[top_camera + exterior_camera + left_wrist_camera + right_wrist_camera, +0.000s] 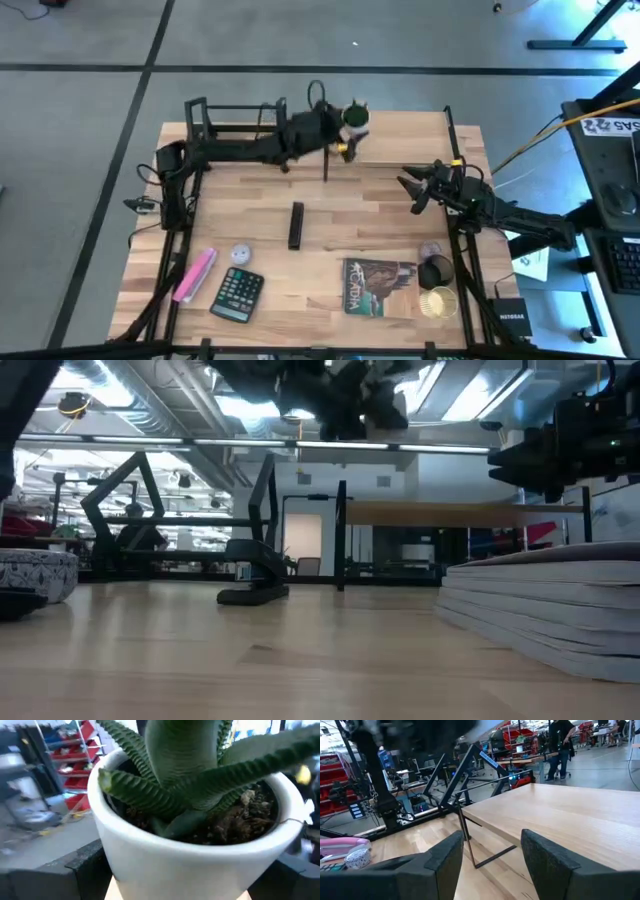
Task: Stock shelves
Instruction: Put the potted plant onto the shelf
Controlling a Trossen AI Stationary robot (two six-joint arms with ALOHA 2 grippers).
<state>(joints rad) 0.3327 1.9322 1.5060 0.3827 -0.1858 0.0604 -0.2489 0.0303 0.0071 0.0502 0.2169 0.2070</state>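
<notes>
A green succulent in a white pot (355, 118) is at the far left corner of the light wood shelf (400, 140), with my left gripper (347, 130) shut on the pot. The wrist view shows the pot (200, 845) filling the gap between the fingers. The low black bar rack (235, 115) stands at the table's far left. My right gripper (412, 190) hovers open near the shelf's near right side, with nothing between its fingers (445, 860). My left gripper pinches the white pot's wall (112, 855) between its two fingers (82, 865), one on each side below the rim. The fingers reach in roughly level from the table's left. The pot stays upright over the shelf's top board; whether it rests on it I cannot tell.
On the table's near half lie a black stapler-like bar (296, 225), a calculator (237, 293), a pink object (195, 275), a small round tin (240, 255), a book (380, 285), a black cup (435, 270) and a gold cup (437, 302).
</notes>
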